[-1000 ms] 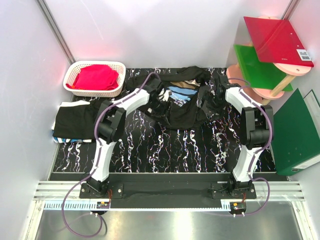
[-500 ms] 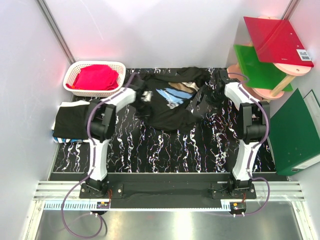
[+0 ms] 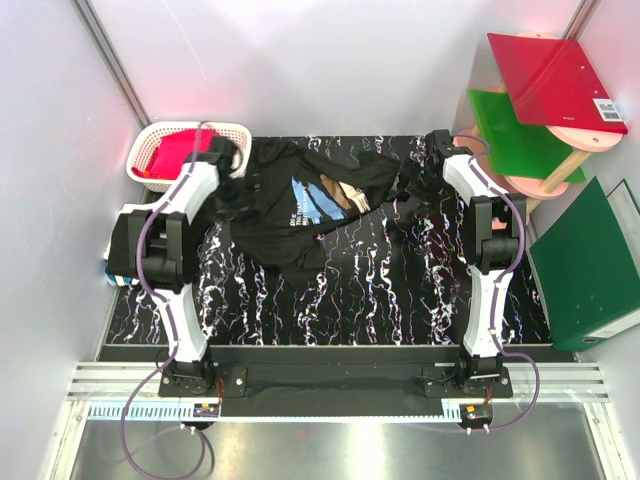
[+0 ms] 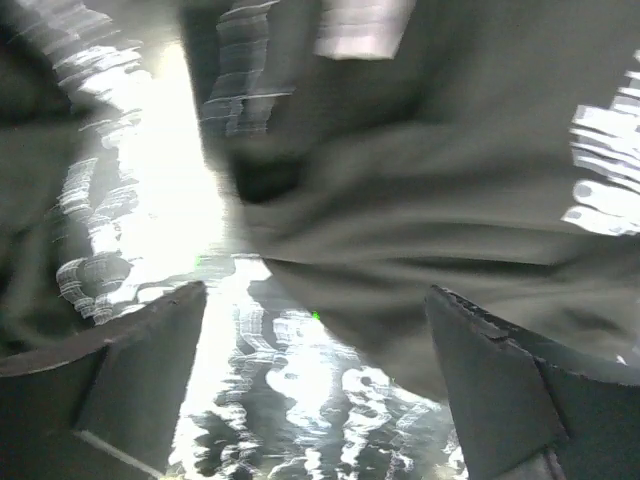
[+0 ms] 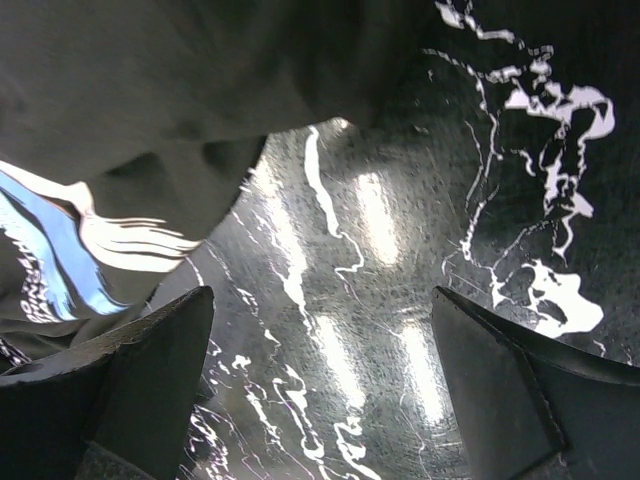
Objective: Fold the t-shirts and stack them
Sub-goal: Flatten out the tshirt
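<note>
Black cotton, crumpled: printed t-shirt [image 3: 310,205] across the far middle of the table [image 3: 400,290], between left gripper [image 4: 315,290] and right gripper [image 5: 320,300]. Both spread wide, clamped on nothing. Spreading step, by the look of it. Next, probably: pinch two opposite edges, draw flat, fold, then onto the folded stack [image 3: 140,240] at the left.
</note>
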Controlling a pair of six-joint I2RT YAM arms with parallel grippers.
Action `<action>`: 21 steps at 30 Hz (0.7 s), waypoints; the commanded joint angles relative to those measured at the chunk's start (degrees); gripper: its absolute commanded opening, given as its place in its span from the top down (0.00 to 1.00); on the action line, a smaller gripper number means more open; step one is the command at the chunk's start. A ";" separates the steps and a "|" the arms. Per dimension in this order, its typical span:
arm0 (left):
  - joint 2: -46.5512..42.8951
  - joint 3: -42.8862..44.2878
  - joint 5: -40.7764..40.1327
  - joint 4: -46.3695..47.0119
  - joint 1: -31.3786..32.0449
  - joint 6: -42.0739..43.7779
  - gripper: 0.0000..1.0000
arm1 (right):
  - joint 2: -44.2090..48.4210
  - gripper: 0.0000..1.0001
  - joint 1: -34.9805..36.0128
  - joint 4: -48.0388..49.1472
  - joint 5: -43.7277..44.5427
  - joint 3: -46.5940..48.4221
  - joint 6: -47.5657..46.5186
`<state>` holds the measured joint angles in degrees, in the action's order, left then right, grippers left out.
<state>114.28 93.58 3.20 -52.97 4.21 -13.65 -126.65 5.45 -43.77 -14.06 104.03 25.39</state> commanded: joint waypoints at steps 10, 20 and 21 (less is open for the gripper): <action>-8.20 -6.30 12.54 5.16 27.51 0.64 0.08 | -0.18 0.04 -0.62 0.09 -1.23 2.15 0.54; -7.14 -12.98 6.03 3.49 30.07 -1.64 0.21 | 1.32 0.04 -1.06 0.09 -2.02 -1.37 0.01; -6.97 -13.33 5.85 3.05 30.33 -1.56 0.23 | 1.32 0.04 -0.97 0.17 -2.28 -1.46 0.10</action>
<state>107.22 80.82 11.38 -49.71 33.85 -14.59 -126.85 4.97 -43.81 -14.72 103.02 25.71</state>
